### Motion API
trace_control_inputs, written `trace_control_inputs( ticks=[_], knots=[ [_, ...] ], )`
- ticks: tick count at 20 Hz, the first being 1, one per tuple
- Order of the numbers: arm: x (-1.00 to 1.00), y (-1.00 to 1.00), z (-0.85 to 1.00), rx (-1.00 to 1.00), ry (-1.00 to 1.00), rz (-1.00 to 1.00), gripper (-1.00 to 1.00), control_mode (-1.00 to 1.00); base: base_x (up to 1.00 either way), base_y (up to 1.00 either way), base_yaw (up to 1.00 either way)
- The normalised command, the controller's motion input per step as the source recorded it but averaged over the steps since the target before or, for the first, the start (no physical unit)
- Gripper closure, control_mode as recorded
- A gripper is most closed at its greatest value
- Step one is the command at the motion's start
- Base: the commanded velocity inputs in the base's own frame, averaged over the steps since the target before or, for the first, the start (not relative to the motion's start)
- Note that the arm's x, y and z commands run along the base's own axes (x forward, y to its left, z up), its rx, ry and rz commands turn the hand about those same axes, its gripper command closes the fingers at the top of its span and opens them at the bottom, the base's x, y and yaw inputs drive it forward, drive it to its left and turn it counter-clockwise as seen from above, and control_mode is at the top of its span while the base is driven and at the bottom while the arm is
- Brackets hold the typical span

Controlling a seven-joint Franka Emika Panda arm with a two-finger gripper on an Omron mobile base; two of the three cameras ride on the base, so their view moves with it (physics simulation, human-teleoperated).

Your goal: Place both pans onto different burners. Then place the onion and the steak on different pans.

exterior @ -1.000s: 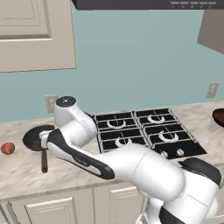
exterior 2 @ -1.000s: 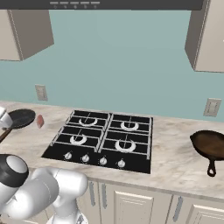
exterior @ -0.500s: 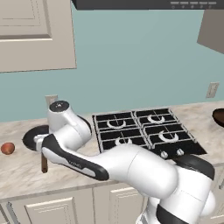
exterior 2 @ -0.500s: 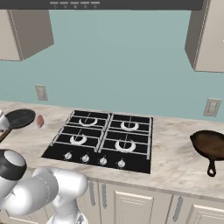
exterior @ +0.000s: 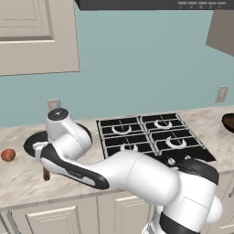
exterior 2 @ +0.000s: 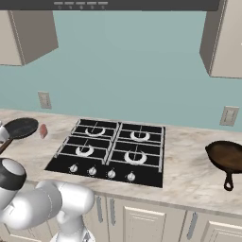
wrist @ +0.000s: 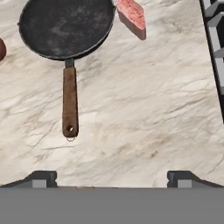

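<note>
On marble table (wrist: 144,109): we see black pan (wrist: 65,26) empty, wooden handle (wrist: 69,103); pink steak (wrist: 131,15) beside rim; pincer (wrist: 111,178) fingers spread apart, holding nothing.

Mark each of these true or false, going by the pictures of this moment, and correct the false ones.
1. The black pan sits on a burner. False: it lies on the counter, left of the cooktop.
2. The steak lies on the counter beside the black pan. True.
3. The gripper is closed on the wooden handle. False: its fingers stand wide open, holding nothing.
4. The reddish-brown pan rests on the counter right of the cooktop. True.
5. The onion is inside a pan. False: it sits on the counter.
</note>
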Motion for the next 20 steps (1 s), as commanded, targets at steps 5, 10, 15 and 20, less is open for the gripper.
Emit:
trace_control_inputs(
  ticks=[5,10,15,20],
  knots=[
    [0.08,0.07,-0.15,0.0,0.0,-0.04,-1.0,-1.0,0.0,0.0,0.0],
    [0.13,0.09,-0.16,0.0,0.0,-0.03,-1.0,-1.0,0.0,0.0,0.0],
    [0.16,0.11,-0.14,0.0,0.0,-0.03,-1.0,-1.0,0.0,0.0,0.0],
    [0.16,0.1,-0.09,0.0,-0.02,-0.03,-1.0,-1.0,0.0,0.0,0.0]
  ],
)
